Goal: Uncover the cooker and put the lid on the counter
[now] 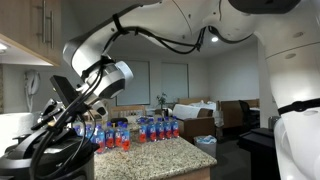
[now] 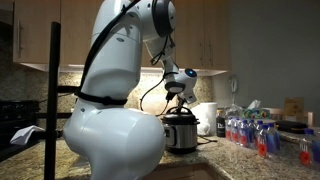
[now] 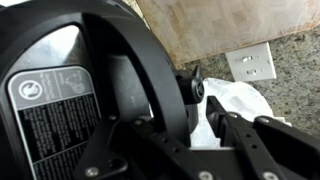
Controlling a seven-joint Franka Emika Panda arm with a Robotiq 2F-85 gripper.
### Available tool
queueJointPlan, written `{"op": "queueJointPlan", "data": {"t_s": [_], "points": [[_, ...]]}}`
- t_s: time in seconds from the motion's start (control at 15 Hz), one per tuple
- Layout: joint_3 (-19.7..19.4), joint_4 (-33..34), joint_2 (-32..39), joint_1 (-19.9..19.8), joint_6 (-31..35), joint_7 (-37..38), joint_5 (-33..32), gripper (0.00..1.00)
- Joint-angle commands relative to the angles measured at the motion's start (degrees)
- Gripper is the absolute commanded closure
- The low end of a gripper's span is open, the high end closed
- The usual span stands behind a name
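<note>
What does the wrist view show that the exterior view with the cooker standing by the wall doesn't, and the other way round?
Only the wrist view: a printed label on the lid, a switch plate in the granite backsplash, and something white and crumpled below it.
Only the exterior view: the whole cooker, the robot's white arm, a paper towel roll and bottles on the counter.
Both: the black lid, with the tool close over it.

Bottles (image 1: 140, 130) crowd the table's (image 1: 150, 160) far edge; a paper towel roll (image 2: 207, 117) stands at its back edge, and a switch plate (image 3: 252, 64) is on the wall.
</note>
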Motion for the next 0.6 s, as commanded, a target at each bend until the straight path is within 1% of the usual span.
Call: {"op": "queueJointPlan", "data": {"t_s": [0.0,0.2,0.27,0.53], "points": [[2.1,-0.6,-1.7,1.2,9.7,-11.8,11.6,0.90],[3.5,-0.8,-3.3,2.3,15.3,-22.2,20.4,0.97],[3.7,-0.6,-3.7,2.7,16.7,-25.3,22.9,0.94],[3.6,1.9,-4.1,3.4,18.0,-38.0,32.1,0.92]]}}
